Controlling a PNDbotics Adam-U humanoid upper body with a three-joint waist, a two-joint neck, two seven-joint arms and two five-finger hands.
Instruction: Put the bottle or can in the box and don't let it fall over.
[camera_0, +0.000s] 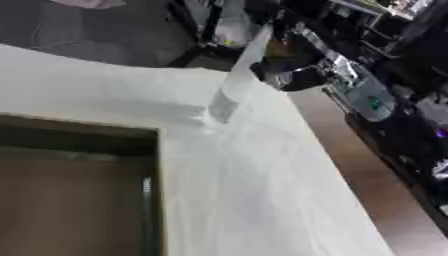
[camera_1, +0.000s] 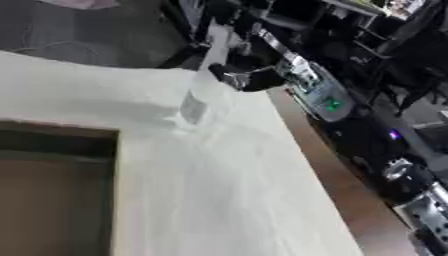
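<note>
Pale tabletop (camera_0: 262, 190) with an open brown box (camera_0: 70, 195) at lower left. Clear bottle (camera_0: 232, 92) stands tilted near the far edge, just beyond the box. Right robot hand (camera_0: 289, 70) has its fingers curled round the bottle's upper part.

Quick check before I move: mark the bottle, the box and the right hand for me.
Bottle (camera_0: 229, 92): left eye view, on its clear body above the label.
Box (camera_0: 159, 165): left eye view, on its right wall.
Right hand (camera_0: 293, 75): left eye view, on the dark hand at the bottle's upper part.
</note>
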